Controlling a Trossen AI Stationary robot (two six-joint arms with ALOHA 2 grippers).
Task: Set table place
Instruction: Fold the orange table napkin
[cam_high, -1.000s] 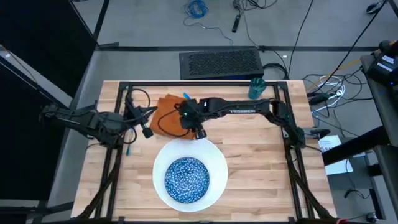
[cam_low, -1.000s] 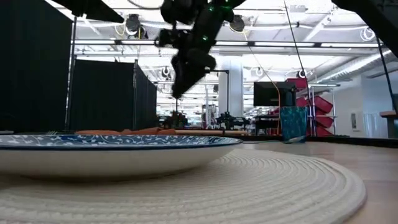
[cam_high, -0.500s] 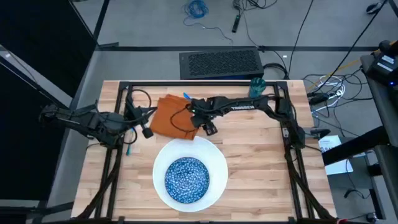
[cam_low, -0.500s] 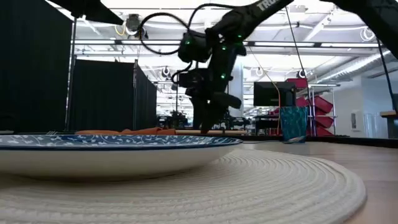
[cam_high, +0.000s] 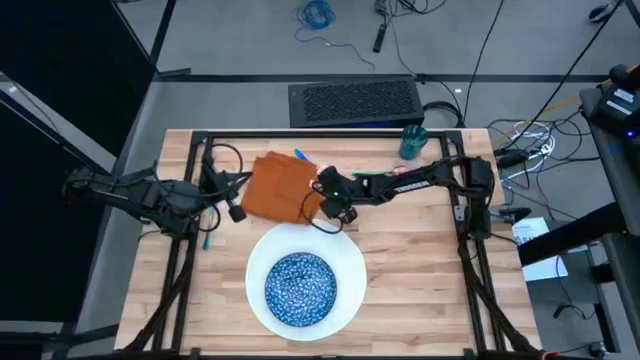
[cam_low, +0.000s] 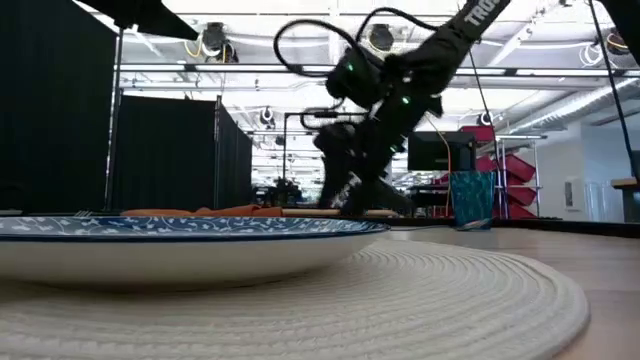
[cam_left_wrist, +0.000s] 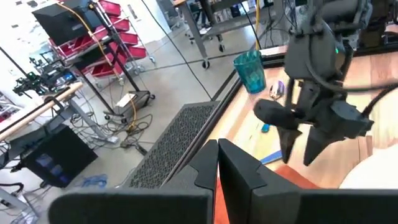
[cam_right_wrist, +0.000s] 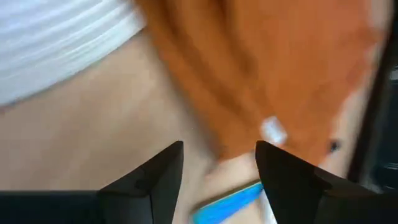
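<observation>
Beside napkin (cam_high: 277, 186) | right pincer (cam_high: 330, 203) released, empty | left pincer (cam_high: 238, 211) clenched, idle

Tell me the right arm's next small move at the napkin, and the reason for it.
Probably lower the right gripper and shut it on the near corner of the orange napkin. Its fingers are open and empty just above the wood, beside the white placemat, and that corner lies between them. The left gripper waits at the table's left edge.
</observation>
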